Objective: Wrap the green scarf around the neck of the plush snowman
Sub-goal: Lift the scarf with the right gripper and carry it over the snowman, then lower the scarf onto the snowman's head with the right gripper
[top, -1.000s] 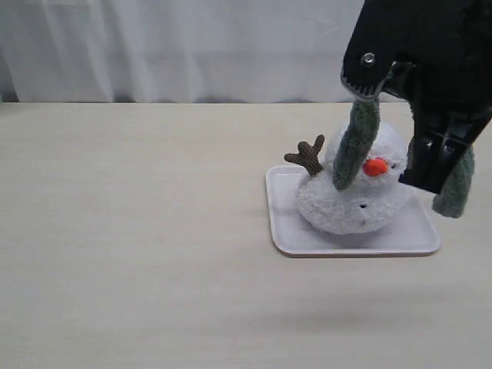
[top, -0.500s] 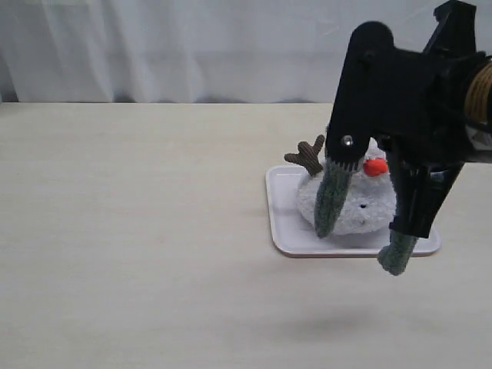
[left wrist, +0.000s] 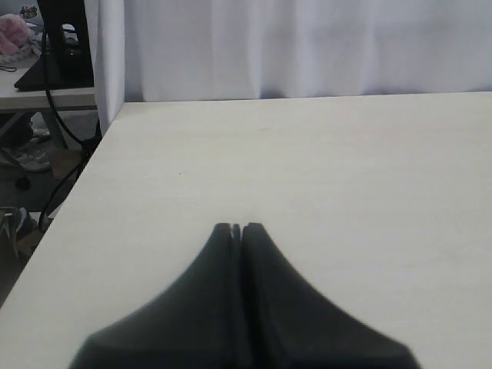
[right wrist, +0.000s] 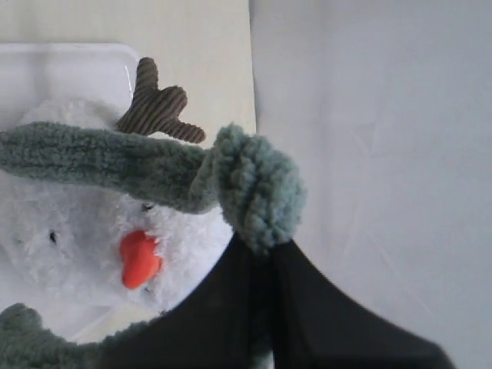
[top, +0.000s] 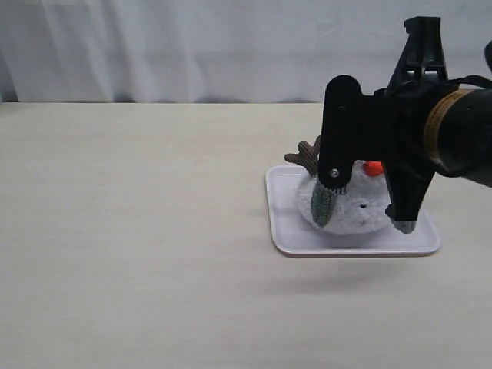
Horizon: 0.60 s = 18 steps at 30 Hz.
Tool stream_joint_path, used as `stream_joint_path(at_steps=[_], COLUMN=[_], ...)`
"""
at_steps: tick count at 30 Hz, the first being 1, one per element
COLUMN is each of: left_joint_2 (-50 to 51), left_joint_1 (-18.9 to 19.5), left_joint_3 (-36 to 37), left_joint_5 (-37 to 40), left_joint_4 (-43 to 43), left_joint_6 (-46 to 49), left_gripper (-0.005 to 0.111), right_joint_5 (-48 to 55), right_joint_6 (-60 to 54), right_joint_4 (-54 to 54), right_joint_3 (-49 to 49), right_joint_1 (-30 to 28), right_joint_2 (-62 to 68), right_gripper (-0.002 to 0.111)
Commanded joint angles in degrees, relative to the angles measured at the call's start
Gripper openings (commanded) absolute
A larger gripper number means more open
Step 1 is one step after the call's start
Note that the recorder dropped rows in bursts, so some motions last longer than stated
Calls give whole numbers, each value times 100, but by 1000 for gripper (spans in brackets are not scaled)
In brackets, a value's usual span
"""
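Observation:
The plush snowman (top: pixel 360 212), white with an orange nose (top: pixel 373 167) and a brown antler arm (top: pixel 307 155), stands on a white tray (top: pixel 283 231). My right gripper (top: pixel 369 131) is held high by its head, shut on the green scarf (right wrist: pixel 257 196). One scarf end (top: pixel 323 206) dangles against the body and the other (top: pixel 404 226) reaches the tray. In the right wrist view a scarf strand (right wrist: pixel 92 157) lies across the snowman's head (right wrist: pixel 69 246) above the nose. The neck is hidden. My left gripper (left wrist: pixel 237 227) is shut and empty over bare table.
A white curtain (top: pixel 192 46) closes off the back of the pale table (top: pixel 138 231). In the left wrist view the table's side edge (left wrist: pixel 92 154) drops to a floor with cables and a desk (left wrist: pixel 54 69).
My right gripper has come down a little with the scarf, but is still up by the snowman's head. The scarf ends dropped with it. The left gripper has not moved.

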Motion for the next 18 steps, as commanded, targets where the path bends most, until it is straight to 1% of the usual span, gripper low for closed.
stream_joint_path(at_steps=[1,7,10,13,18], left_joint_2=[-18,-18,-18,-18,-18], left_joint_1=[29,29,29,29,29], left_joint_3=[17,17,17,17,17], left_joint_5=[-72,-72,-72,-72,-72], left_joint_4=[-29,-29,-29,-29,-29], left_joint_6=[-10,-10,-10,-10,-10], left_gripper=[0,0,0,0,0], right_joint_5=[-185,-705,-733,-724,-736], right_joint_6=[52,52,151,488,799], right_joint_4=[-89,-278,-611,-908,-953], right_joint_3=[36,36,36,36,36], right_joint_1=[-110,-110,-114,-289,-756], right_joint_2=[270,515,584,647,730], right_gripper=[4,4,4,4,4])
